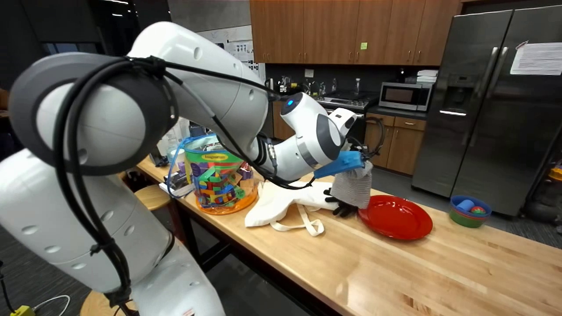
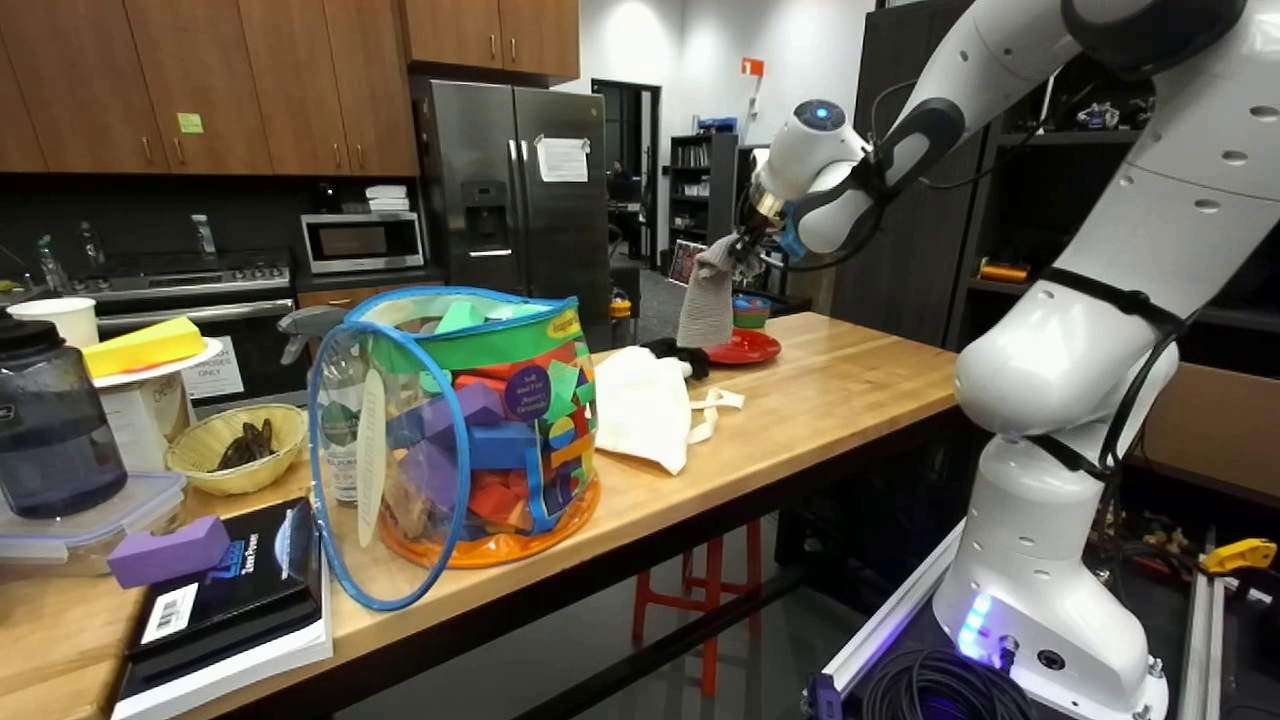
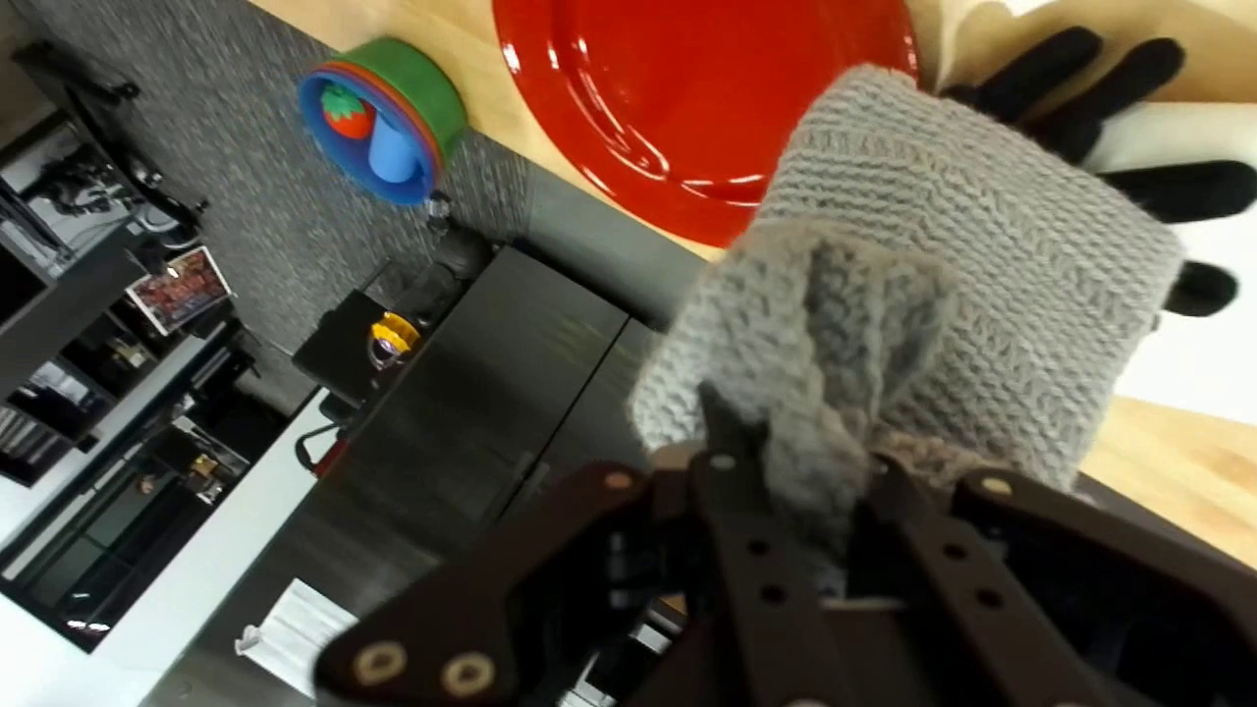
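Note:
My gripper (image 3: 800, 452) is shut on a grey knitted cloth (image 3: 1011, 255), which bunches between the fingers and hangs down from them. In both exterior views the cloth (image 1: 353, 186) (image 2: 708, 305) droops above the wooden table. Its lower edge overlaps the rim of a red plate (image 1: 395, 217) and a black glove (image 1: 344, 210); whether it touches either, I cannot tell. The glove's fingers stick out past the cloth in the wrist view, over a white fabric bag (image 1: 285, 202) that lies flat with its strap loose. Folds of the cloth partly hide the fingertips.
Nested coloured bowls (image 1: 470, 213) with a toy strawberry and a blue piece inside stand beyond the plate at the table's far edge. A clear zip bag of foam blocks (image 2: 500, 440) stands beside the white bag. A basket (image 2: 240, 450), books and a dark bottle (image 2: 55, 430) crowd the near end.

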Controlling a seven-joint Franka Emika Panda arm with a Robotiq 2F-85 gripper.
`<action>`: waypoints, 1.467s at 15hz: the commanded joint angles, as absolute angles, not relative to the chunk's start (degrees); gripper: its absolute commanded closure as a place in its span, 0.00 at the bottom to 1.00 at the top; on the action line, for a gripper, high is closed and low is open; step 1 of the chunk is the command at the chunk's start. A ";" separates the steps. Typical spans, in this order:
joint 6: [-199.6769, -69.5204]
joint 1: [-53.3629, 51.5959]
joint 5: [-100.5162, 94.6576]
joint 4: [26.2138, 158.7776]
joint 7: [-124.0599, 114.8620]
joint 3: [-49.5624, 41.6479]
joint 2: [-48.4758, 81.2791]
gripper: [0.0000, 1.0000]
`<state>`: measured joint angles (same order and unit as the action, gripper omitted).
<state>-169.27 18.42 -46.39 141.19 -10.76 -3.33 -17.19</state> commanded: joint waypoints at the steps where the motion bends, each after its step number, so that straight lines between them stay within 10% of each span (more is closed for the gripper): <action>1: -171.04 22.67 -48.15 135.27 -12.26 -4.82 -11.45 0.96; 22: -170.94 42.33 -66.63 135.54 -28.18 -15.85 -9.17 0.96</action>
